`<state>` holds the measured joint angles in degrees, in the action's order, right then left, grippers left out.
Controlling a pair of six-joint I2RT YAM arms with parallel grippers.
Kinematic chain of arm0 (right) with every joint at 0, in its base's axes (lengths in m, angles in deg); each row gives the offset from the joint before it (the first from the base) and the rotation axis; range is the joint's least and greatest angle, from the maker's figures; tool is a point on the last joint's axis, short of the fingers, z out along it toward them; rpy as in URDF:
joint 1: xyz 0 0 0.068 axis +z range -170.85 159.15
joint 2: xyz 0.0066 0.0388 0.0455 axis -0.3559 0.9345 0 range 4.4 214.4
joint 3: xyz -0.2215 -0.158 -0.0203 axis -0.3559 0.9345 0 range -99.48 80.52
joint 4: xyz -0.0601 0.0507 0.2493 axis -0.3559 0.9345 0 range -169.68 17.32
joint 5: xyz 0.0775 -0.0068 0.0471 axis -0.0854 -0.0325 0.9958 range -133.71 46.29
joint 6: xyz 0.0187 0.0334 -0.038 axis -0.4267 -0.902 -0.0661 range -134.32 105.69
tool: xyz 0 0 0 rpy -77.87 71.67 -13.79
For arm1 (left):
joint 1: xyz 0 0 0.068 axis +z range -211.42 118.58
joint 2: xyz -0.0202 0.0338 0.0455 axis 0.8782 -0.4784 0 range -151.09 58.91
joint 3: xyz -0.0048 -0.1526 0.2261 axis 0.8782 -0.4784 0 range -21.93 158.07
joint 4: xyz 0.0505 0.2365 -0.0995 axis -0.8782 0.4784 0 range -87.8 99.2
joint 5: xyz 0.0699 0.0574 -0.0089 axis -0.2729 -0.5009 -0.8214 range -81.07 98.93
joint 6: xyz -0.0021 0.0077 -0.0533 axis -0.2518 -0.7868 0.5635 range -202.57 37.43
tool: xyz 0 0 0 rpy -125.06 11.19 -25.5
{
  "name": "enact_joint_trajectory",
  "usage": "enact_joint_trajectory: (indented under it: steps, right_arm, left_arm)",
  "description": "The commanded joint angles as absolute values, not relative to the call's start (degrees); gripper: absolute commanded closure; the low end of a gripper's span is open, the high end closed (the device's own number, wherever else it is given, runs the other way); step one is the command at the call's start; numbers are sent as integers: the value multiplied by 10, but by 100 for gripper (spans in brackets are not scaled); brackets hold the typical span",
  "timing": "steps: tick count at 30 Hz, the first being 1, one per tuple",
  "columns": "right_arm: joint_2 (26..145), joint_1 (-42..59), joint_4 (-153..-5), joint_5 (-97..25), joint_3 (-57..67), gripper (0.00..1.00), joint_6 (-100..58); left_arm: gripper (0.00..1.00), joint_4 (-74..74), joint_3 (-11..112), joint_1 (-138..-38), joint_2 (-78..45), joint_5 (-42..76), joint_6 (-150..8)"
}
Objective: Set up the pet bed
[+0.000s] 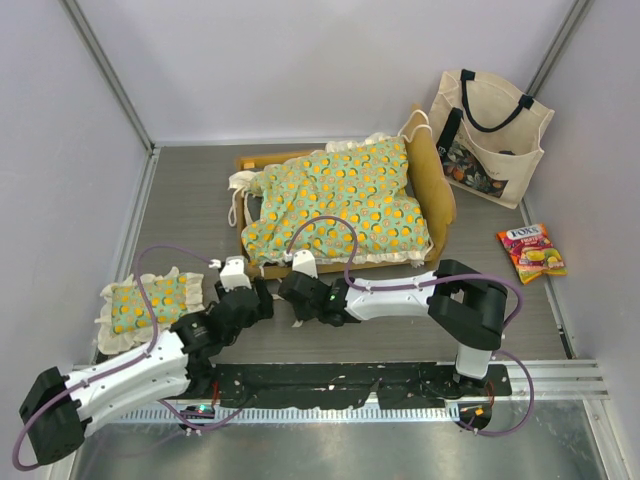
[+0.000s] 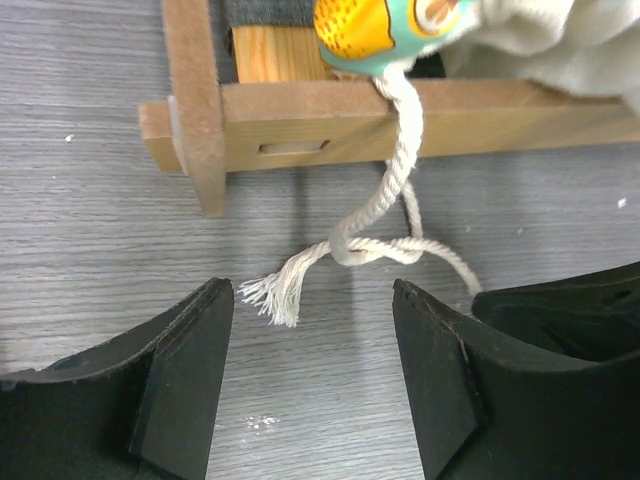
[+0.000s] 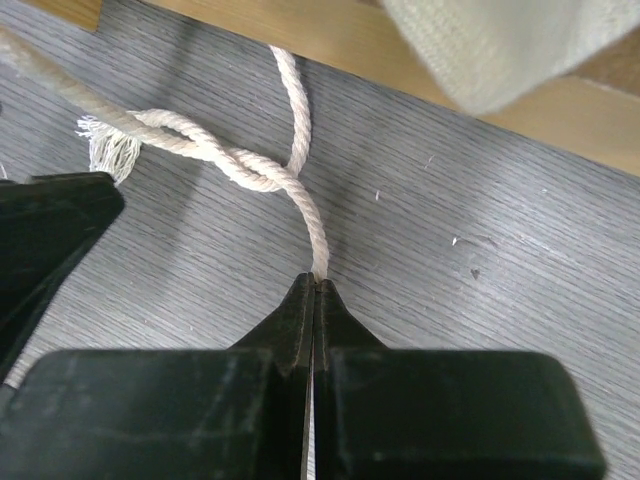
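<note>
The pet bed is a light-wood frame with a curved headboard at the right end. Its green orange-print mattress cushion lies on it. Both grippers are at the bed's near rail. A cream tie cord hangs from the cushion's corner over that rail, loosely looped with a second cord on the table, its frayed end loose. My left gripper is open just short of that end, holding nothing. My right gripper is shut on a tie cord.
A small matching ruffled pillow lies at the left by my left arm. A cream tote bag leans in the back right corner. A candy packet lies on the right. Grey walls enclose the table.
</note>
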<state>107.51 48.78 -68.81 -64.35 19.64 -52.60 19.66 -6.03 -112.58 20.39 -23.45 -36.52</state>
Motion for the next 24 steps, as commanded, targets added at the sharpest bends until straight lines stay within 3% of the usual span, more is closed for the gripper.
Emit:
enact_joint_trajectory:
  steps: [1,24]
  right_arm:
    - [1068,488,-709,-637,196,99,-529]
    - [1047,481,-726,-616,211,99,-528]
  left_arm:
    - [33,146,-45,-1127,156,-223,-414]
    - [45,88,-12,-1128,-1,-240,-430]
